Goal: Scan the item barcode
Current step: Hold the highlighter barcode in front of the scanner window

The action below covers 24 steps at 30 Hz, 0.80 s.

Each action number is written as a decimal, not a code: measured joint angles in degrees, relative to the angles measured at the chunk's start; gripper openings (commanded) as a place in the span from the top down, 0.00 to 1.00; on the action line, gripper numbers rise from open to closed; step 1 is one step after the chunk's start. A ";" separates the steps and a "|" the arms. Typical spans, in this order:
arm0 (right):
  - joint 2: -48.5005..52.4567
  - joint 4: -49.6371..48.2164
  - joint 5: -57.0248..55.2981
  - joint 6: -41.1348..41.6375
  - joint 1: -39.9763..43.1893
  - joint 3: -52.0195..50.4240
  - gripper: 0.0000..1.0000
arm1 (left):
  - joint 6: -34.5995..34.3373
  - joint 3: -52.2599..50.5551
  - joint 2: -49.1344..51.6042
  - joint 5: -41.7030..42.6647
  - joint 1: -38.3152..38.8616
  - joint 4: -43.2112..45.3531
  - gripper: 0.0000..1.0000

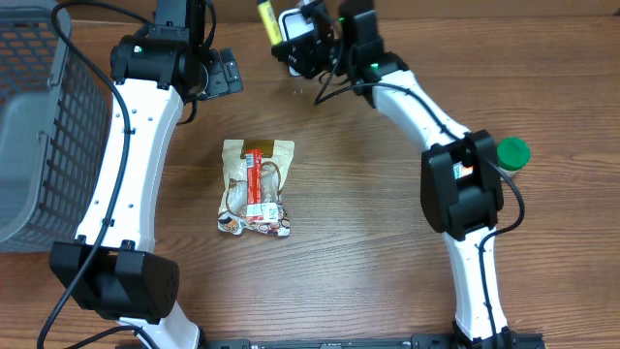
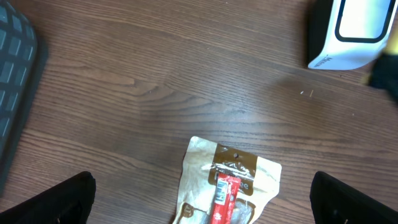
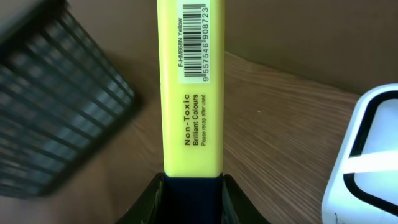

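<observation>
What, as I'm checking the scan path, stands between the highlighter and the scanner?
Nothing visible does. The highlighter, clamped in the right gripper, stands beside the scanner, with only bare table between them.

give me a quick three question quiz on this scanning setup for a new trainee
1. True or false: the right gripper is shut on the yellow highlighter.
2. What lies flat in the middle of the table? A) snack packet B) mug C) scissors
3. Fill in: the left gripper stands ___ and holds nothing.
Key: 1 true; 2 A; 3 open.
</observation>
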<state>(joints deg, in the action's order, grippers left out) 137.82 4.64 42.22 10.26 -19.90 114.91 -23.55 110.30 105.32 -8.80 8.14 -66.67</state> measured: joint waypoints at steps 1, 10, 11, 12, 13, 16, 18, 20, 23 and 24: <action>0.48 -1.73 2.03 2.97 0.92 0.00 0.97 | 0.00 0.00 0.00 0.00 0.00 0.04 0.00; 6.03 -14.29 14.10 26.45 6.99 0.02 0.97 | 0.00 0.00 0.00 0.00 0.00 0.02 0.00; 6.69 -15.41 15.10 28.20 7.04 0.02 0.97 | 0.00 0.00 0.00 0.00 0.00 0.02 0.00; 7.19 -16.20 16.02 29.77 6.99 0.02 0.97 | 0.00 0.00 0.00 0.00 0.02 0.02 0.00; 7.80 -16.87 16.98 31.52 6.88 0.02 0.97 | 0.00 0.00 0.00 0.00 0.00 0.02 0.00; 9.07 -18.29 18.82 35.60 6.49 0.02 0.97 | 0.00 0.00 0.00 0.00 0.02 0.02 0.00; 9.92 -20.35 19.78 38.45 6.21 0.02 0.97 | 0.00 0.00 0.00 0.00 0.02 0.02 0.00; 10.38 -21.64 20.44 40.94 6.03 0.02 0.97 | 0.00 0.00 0.00 0.00 0.02 0.04 0.00; 10.95 -21.86 20.94 43.54 5.99 0.02 0.97 | 0.00 0.00 0.00 0.00 0.00 0.02 0.00; 11.10 -21.84 21.00 44.19 5.99 0.02 0.97 | 0.00 0.00 0.00 0.00 0.00 0.02 0.00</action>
<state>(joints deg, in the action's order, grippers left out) 148.92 -17.19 63.22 54.46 -13.91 114.93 -23.55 110.30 105.32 -8.80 8.14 -66.65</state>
